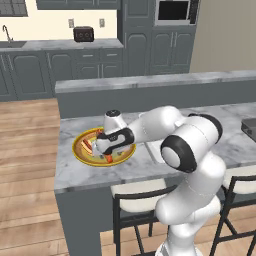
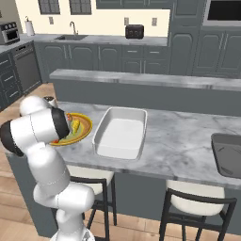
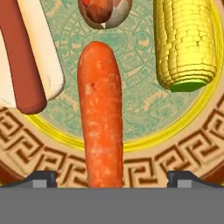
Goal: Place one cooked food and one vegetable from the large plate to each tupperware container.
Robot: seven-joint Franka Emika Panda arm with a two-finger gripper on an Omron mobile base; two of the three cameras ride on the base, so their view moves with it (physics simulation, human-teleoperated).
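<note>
**Gripper spread wide over the carrot on the large plate**

The large plate [image 1: 80, 150] sits at the left of the marble bench [image 1: 200, 120] in the left base view, and at centre left of the right base view, partly behind the arm. In the hand view its pale green centre carries four foods: a carrot [image 3: 100, 118] running lengthwise down the middle of the frame, a hot dog in a bun [image 3: 26, 57] at the upper left, a corn cob [image 3: 186, 43] at the upper right, and a rounded brown and red food [image 3: 104, 12] at the top centre that I cannot name. The carrot's lower end crosses the brownish patterned ring of the plate.

The white tupperware container [image 2: 120, 132] lies just right of the plate in the right base view and holds nothing. The dark grey tupperware container [image 2: 228, 154] is at the right edge of that frame, well apart from the plate; what shows of its inside is bare.

The gripper [image 3: 111, 178] hangs over the plate with its jaws spread wide. The two fingertips [image 3: 41, 178] rise at the lower left and lower right of the hand view with the carrot between them, clear of both. It holds nothing.
</note>
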